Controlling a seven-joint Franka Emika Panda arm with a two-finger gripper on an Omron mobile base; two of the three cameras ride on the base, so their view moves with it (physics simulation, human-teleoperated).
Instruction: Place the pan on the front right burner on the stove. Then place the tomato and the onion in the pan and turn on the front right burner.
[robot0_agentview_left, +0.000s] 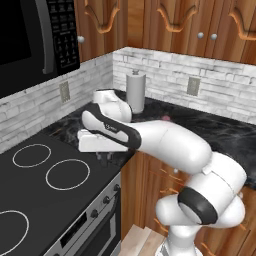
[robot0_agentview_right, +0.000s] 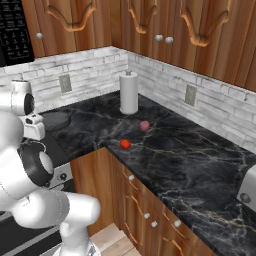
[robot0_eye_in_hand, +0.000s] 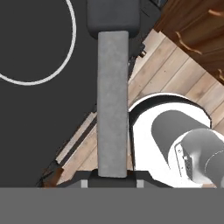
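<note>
Stove (robot0_agentview_left: 30, 200): black glass cooktop, white rings, left of the marble counter (robot0_agentview_right: 200, 165).
Pan (robot0_agentview_right: 54, 120): dark round pan, lying on the counter corner just right of the hand.
Gripper (robot0_agentview_left: 104, 156): low over the stove's right edge, jaws closed down on the pan's grey handle (robot0_eye_in_hand: 113, 100).
Onion (robot0_agentview_right: 144, 125): on the counter near the paper towel roll (robot0_agentview_right: 128, 92), well right of the hand.
Tomato (robot0_agentview_right: 125, 144): near the counter's front edge, close to the onion.

cooktop (robot0_agentview_left: 35, 200): bare, open | counter: paper towel roll (robot0_agentview_right: 129, 93) upright at back wall
</note>
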